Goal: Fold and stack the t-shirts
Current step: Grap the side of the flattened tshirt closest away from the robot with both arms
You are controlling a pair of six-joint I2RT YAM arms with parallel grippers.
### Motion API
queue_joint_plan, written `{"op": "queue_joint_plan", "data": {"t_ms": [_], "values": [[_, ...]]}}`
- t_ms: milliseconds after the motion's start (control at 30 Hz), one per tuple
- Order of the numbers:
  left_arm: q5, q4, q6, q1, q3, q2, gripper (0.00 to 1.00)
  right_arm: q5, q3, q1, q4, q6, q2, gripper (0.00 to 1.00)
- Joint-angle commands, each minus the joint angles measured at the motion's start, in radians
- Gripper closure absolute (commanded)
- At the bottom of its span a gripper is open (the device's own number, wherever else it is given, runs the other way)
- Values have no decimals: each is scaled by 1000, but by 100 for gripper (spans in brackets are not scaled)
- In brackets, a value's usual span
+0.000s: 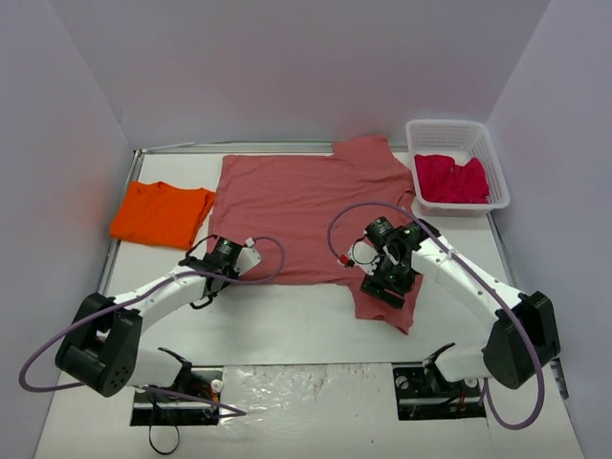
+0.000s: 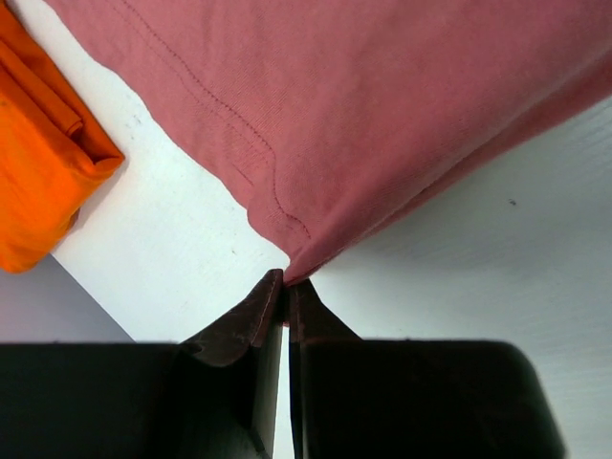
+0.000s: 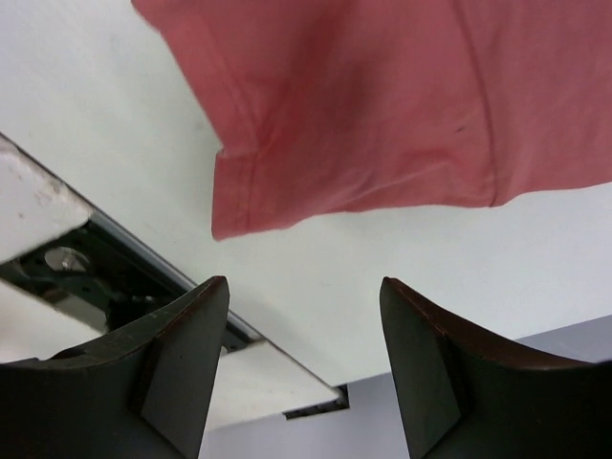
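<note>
The brick-red tee (image 1: 306, 206) is lying spread across the middle of the table (image 1: 287, 325), its long axis running left to right, hem toward your left arm. Your left gripper (image 2: 285, 287) is clamping the near hem corner (image 2: 287, 263). Your right gripper (image 3: 304, 287) is hovering released over the near sleeve (image 3: 316, 172), which is lying just ahead of its fingers (image 3: 182, 335).

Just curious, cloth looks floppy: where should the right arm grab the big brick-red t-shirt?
At the sleeve hem, from above: the brick-red t-shirt lies flat, and that stitched edge juts over bare table just beyond the open right end effector.
</note>
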Motion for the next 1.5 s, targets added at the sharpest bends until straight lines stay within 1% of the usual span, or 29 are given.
{"op": "queue_joint_plan", "data": {"t_ms": [0, 100, 133, 167, 300, 400, 467, 500, 567, 800, 900, 1100, 1467], "values": [[-64, -6, -36, -1, 22, 4, 98, 34, -36, 10, -131, -56, -11, 41], [-77, -4, -40, -3, 22, 20, 98, 16, -45, 39, -156, -69, -11, 46], [-78, -4, -39, -3, 22, 24, 98, 11, -44, 54, -157, -70, -11, 53], [-80, -3, -39, -1, 24, 28, 98, 6, -42, 61, -165, -70, -4, 56], [-83, -4, -40, -3, 32, 43, 98, -63, -18, 105, -196, -75, 42, 58], [-83, -6, -40, -3, 33, 46, 98, -106, -19, 168, -199, -63, 70, 57], [-81, -6, -42, -3, 32, 46, 98, -94, -32, 202, -174, -55, 91, 56], [-81, -7, -42, -3, 32, 44, 98, -86, -38, 209, -167, -52, 102, 53], [-81, -9, -42, -3, 32, 47, 98, -75, -47, 219, -150, -60, 139, 52], [-89, -6, -45, -1, 29, 48, 98, 6, -67, 231, -24, -60, 245, 52], [-91, -7, -45, -3, 27, 47, 98, 25, -81, 229, 2, -61, 274, 51], [-92, -6, -45, -3, 29, 52, 98, 31, -102, 231, 30, -61, 329, 51], [-94, -6, -45, -3, 26, 44, 98, 9, -68, 237, 39, -61, 421, 51]]}}
